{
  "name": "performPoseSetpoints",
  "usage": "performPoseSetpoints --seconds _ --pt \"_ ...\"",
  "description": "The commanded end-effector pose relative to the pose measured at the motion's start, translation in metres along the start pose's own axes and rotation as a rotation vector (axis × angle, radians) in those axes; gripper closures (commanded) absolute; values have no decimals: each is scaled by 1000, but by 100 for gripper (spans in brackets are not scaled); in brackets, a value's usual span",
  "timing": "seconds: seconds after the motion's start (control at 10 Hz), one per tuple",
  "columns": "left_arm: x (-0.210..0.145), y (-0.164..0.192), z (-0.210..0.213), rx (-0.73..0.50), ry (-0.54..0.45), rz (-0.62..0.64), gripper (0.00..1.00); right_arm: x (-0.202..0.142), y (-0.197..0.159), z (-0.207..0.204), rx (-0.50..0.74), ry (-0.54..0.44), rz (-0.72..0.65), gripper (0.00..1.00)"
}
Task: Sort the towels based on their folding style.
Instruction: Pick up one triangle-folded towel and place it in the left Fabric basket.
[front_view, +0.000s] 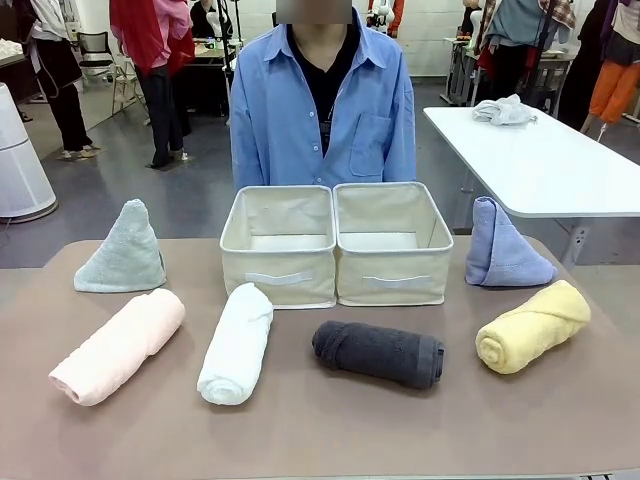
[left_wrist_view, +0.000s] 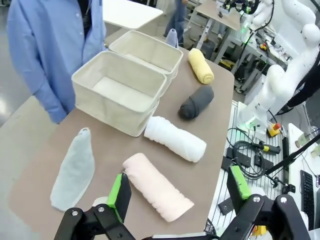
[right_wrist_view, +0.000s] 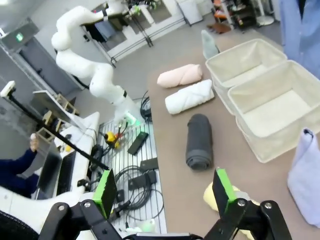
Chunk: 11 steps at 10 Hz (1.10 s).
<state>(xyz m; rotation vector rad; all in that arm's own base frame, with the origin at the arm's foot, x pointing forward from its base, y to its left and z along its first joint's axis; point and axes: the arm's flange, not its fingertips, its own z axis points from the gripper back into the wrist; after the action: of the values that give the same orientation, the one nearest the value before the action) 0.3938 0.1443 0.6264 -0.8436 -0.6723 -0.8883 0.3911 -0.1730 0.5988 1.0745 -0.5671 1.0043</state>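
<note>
The left gripper (left_wrist_view: 178, 176) is seen spread wide above the brown matte table (front_view: 320, 430), nothing being held between its green pads; the right gripper (right_wrist_view: 163, 175) is likewise spread wide, with nothing held.

Six terry towels are counted: four rolled into cylinders and two stood up as pointed cones; all show a soft looped pile. The pink roll (left_wrist_view: 157, 191) is found just ahead of the left gripper, between its two fingers; the white roll (left_wrist_view: 175, 139) lies next beyond it; the mint-green cone (left_wrist_view: 74, 172) stands out past the finger at the picture's left. The yellow roll (front_view: 533, 327), with a spiral showing at its end, is partly hidden behind the right gripper's finger at the picture's right; the dark grey roll (right_wrist_view: 199, 141) lies ahead of that gripper, between its fingers; the periwinkle-blue cone (right_wrist_view: 306, 175) stands out beyond the same finger.

Two beige fabric boxes (front_view: 280, 265), open-topped and touching side by side, are set farther ahead of both grippers; a white strip is sewn on each front wall, and whether anything is printed on it cannot be told.
</note>
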Motion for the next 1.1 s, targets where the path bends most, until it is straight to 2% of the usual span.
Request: performPoseSetpoints --seconds 0.0,0.1,0.2,0.5,0.8,1.0 --pt "-8 -1 8 3 -16 -5 0 -2 4 9 -38 41 43 0" --pt "-13 -2 15 20 -30 5 0 -6 6 16 -133 -63 -1 0" --pt "-14 0 22 35 -37 0 0 -7 8 18 -189 -107 -7 0" --pt "-24 -7 31 85 -83 -14 0 -9 21 20 -214 -93 27 0" --pt "-26 -8 41 132 -117 -5 0 -9 33 20 -291 -130 68 0" --pt "-28 -16 31 161 -117 -54 0 -5 39 14 -307 -146 105 0"
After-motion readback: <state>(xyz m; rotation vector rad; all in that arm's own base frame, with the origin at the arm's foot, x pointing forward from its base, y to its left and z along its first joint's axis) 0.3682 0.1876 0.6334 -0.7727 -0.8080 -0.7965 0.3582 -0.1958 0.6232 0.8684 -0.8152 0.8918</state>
